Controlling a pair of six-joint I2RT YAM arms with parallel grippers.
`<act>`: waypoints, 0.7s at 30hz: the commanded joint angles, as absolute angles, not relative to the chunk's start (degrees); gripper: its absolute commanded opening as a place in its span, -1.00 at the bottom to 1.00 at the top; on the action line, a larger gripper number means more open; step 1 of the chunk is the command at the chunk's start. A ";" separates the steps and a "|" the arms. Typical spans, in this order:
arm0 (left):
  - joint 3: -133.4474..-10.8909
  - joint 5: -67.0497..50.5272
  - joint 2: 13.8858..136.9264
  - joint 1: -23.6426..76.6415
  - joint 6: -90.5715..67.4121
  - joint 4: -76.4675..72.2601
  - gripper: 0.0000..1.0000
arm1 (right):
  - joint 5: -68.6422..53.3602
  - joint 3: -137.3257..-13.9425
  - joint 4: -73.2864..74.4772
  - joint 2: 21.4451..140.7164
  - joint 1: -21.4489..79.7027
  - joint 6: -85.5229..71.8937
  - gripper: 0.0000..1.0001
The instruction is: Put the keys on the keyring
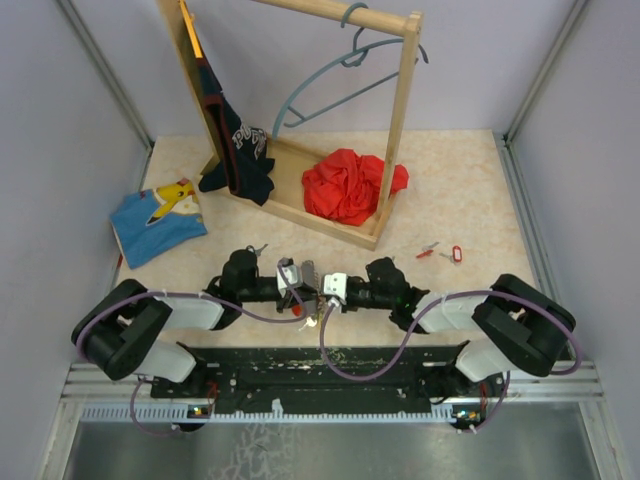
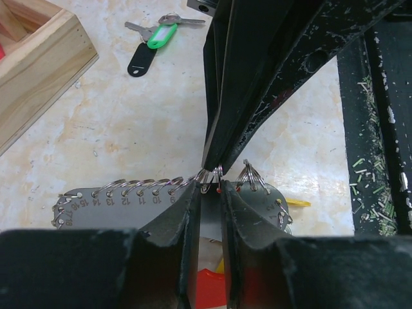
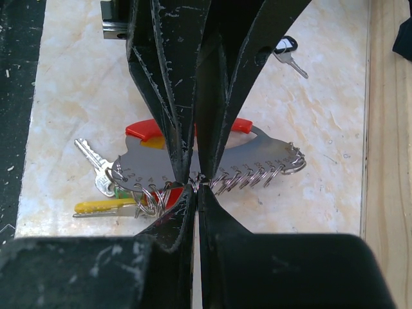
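The keyring (image 2: pixel 116 201) is a silver numbered plate edged with small split rings, with a red handle (image 3: pixel 143 129). My left gripper (image 2: pixel 209 193) is shut on the plate's edge, holding it just above the table. My right gripper (image 3: pixel 197 187) meets it tip to tip and is shut on one split ring at that edge. A silver key (image 3: pixel 96 168) and a yellow tab (image 3: pixel 103 206) hang from the plate's low-numbered end. Loose keys with green and black tabs (image 2: pixel 154 38) lie beyond the left gripper. Red-tabbed keys (image 1: pixel 440 251) lie on the table to the right.
A wooden clothes rack (image 1: pixel 400 120) stands at the back with a grey hanger (image 1: pixel 340 80), a navy shirt (image 1: pixel 238 150) and a red cloth (image 1: pixel 350 185) on its base. A blue printed shirt (image 1: pixel 155 220) lies at the left. The rack's base edge (image 2: pixel 32 71) is near the grippers.
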State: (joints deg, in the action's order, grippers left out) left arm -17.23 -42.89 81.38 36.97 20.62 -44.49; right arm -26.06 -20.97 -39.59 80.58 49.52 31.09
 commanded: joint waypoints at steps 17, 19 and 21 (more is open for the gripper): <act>-16.18 -42.87 80.30 37.27 18.92 -48.67 -1.00 | -24.93 -18.75 -46.84 75.48 47.99 28.94 -0.62; -16.17 -42.77 80.40 37.27 18.83 -48.75 -1.00 | -24.35 -17.43 -47.43 74.78 47.35 28.58 -0.60; -16.09 -42.87 80.50 37.27 18.73 -48.86 -1.00 | -23.57 -16.98 -47.54 74.91 46.93 28.56 -0.59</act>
